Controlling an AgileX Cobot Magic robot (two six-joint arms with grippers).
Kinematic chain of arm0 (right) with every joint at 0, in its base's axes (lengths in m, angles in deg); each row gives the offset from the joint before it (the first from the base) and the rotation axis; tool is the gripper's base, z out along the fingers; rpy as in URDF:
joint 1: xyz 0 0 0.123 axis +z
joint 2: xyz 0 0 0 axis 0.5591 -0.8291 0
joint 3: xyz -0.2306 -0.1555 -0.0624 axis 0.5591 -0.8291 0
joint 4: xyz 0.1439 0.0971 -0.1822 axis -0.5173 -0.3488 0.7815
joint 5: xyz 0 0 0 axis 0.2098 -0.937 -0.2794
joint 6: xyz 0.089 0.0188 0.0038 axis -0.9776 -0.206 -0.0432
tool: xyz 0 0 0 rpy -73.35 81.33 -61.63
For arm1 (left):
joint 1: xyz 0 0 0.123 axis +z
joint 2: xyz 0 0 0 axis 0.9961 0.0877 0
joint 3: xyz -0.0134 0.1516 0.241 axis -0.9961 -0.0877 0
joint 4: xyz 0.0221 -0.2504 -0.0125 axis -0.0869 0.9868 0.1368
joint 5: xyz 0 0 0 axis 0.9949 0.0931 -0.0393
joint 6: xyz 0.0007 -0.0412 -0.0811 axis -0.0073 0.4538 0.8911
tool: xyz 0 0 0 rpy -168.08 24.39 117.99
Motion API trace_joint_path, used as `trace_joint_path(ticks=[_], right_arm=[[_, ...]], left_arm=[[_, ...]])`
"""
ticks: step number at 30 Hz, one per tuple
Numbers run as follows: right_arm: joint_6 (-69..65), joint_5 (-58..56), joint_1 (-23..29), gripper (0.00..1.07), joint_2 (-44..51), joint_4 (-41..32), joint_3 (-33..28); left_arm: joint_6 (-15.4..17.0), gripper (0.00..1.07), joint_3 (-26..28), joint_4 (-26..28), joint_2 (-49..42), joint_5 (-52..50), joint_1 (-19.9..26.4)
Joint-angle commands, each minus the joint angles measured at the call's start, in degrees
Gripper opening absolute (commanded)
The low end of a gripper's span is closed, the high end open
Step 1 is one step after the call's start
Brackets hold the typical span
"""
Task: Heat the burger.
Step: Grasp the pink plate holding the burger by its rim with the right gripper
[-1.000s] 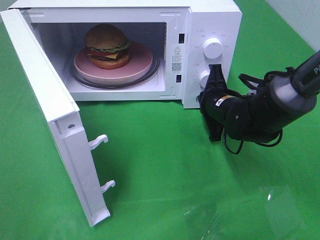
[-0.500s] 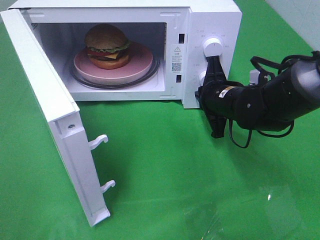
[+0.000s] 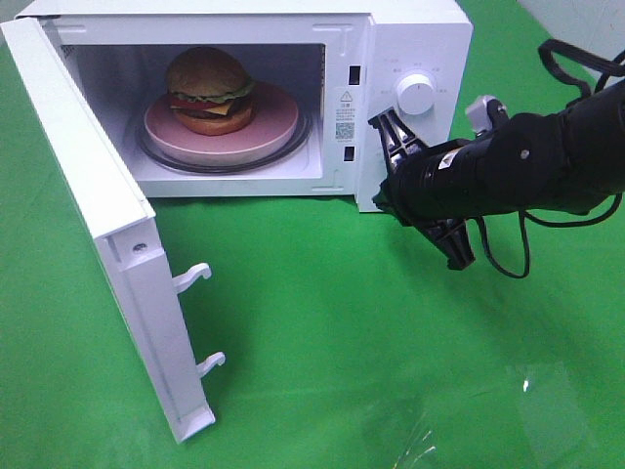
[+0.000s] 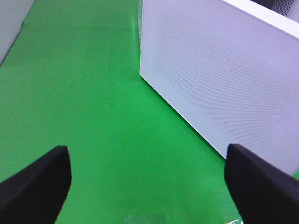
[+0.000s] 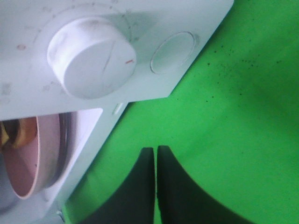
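Observation:
The burger (image 3: 208, 90) sits on a pink plate (image 3: 269, 127) inside the white microwave (image 3: 410, 39), whose door (image 3: 107, 225) stands wide open to the left. My right gripper (image 3: 385, 200) is shut and empty, tilted in front of the control panel's lower part, just below the upper knob (image 3: 415, 95). In the right wrist view the shut fingertips (image 5: 155, 151) hang over green cloth below a knob (image 5: 91, 58) and a flat round button (image 5: 173, 51); the plate's edge (image 5: 28, 158) shows. My left gripper (image 4: 154, 186) is open and empty, facing the door's outer face (image 4: 224, 79).
Green cloth (image 3: 332, 332) covers the table. Two latch hooks (image 3: 195, 276) stick out of the open door's edge. The glass turntable (image 3: 303, 137) lies under the plate. The right arm's cables (image 3: 508, 259) hang loose. The left arm is out of the exterior high view.
The right arm has swung up and rolled, turning its shut gripper from upright to slanted and carrying it a little left across the lower panel. Burger, plate and door have not moved.

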Motion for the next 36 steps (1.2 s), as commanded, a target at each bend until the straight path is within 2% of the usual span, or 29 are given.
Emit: trace_joint_path(ticks=[1, 4, 6, 11, 15, 18, 22, 25, 27, 28, 29, 31, 34, 35, 36], right_arm=[[10.7, -6.1, -0.1, 0.02, 3.4, 0.5, 0.3], [13.3, -7.3, -0.1, 0.02, 4.1, 0.5, 0.3], [23.5, -12.7, -0.1, 0.03, 6.8, 0.5, 0.5], [31.2, -19.0, -0.1, 0.03, 8.4, 1.0, 1.3], [44.3, -32.8, -0.1, 0.04, 9.2, 4.1, 6.0], [45.7, -35.1, -0.1, 0.04, 9.2, 4.8, 6.6], [55.4, -45.6, -0.1, 0.05, 9.3, 7.3, 11.3], [57.6, -47.2, -0.1, 0.05, 9.3, 7.8, 12.1], [70.2, -52.2, -0.1, 0.08, 9.3, 8.7, 14.4], [70.2, -52.2, -0.1, 0.08, 9.3, 8.7, 14.4], [78.3, -54.4, -0.1, 0.08, 9.3, 8.7, 15.3], [81.3, -55.3, -0.1, 0.08, 9.3, 8.7, 15.8], [95.5, -57.5, -0.1, 0.10, 9.3, 8.7, 16.9], [95.5, -57.5, -0.1, 0.10, 9.3, 8.7, 16.9], [102.8, -57.4, -0.1, 0.10, 9.3, 8.9, 17.0]], left_arm=[[0.0, 0.82, -0.3, -0.1, -1.0, -0.3, -0.1], [0.0, 0.82, -0.3, -0.1, -1.0, -0.3, -0.1], [0.0, 0.82, -0.3, -0.1, -1.0, -0.3, -0.1], [0.0, 0.82, -0.3, -0.1, -1.0, -0.3, -0.1], [0.0, 0.82, -0.3, -0.1, -1.0, -0.3, -0.1], [0.0, 0.82, -0.3, -0.1, -1.0, -0.3, -0.1], [0.0, 0.82, -0.3, -0.1, -1.0, -0.3, -0.1], [0.0, 0.82, -0.3, -0.1, -1.0, -0.3, -0.1], [0.0, 0.82, -0.3, -0.1, -1.0, -0.3, -0.1], [0.0, 0.82, -0.3, -0.1, -1.0, -0.3, -0.1], [0.0, 0.82, -0.3, -0.1, -1.0, -0.3, -0.1], [0.0, 0.82, -0.3, -0.1, -1.0, -0.3, -0.1], [0.0, 0.82, -0.3, -0.1, -1.0, -0.3, -0.1], [0.0, 0.82, -0.3, -0.1, -1.0, -0.3, -0.1], [0.0, 0.82, -0.3, -0.1, -1.0, -0.3, -0.1]])
